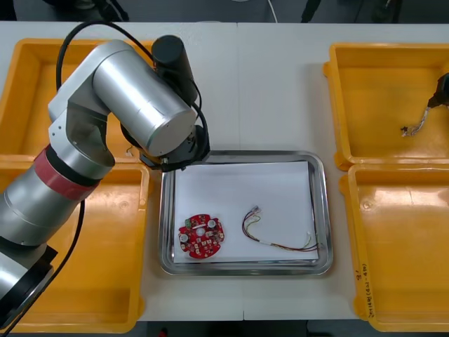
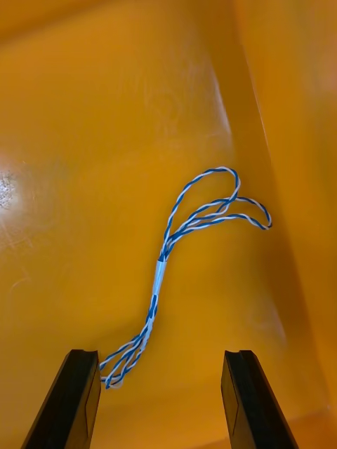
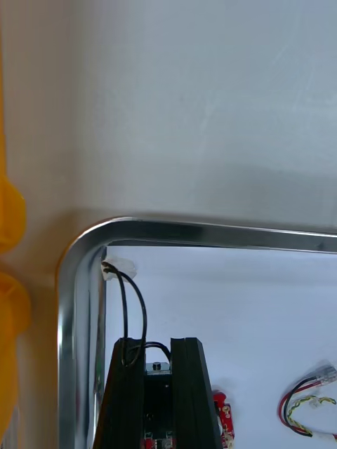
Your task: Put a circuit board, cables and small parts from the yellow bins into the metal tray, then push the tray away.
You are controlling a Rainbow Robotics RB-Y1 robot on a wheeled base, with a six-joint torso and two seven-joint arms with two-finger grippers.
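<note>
A black cable is gripped near the tips of the left gripper, whose jaws are drawn almost together with only a narrow gap between them. From there the cable is looped up to a small white end piece, which is hanging over the white lining in the far left corner of the metal tray, just inside the rim. The gripper itself is covered in the front view by the left arm, which is bent over that corner.

Nearer in the tray, a round red circuit board is lying flat by the left side, and a red and yellow cable is spread beside it toward the right.

The tray is set on the tabletop between the yellow bins. In the far right bin, the right gripper is held low with its jaws wide apart and nothing between them. A twisted blue and white cable is stretched across the bin floor ahead, one end lying just beside one finger and the loops by the bin wall.
</note>
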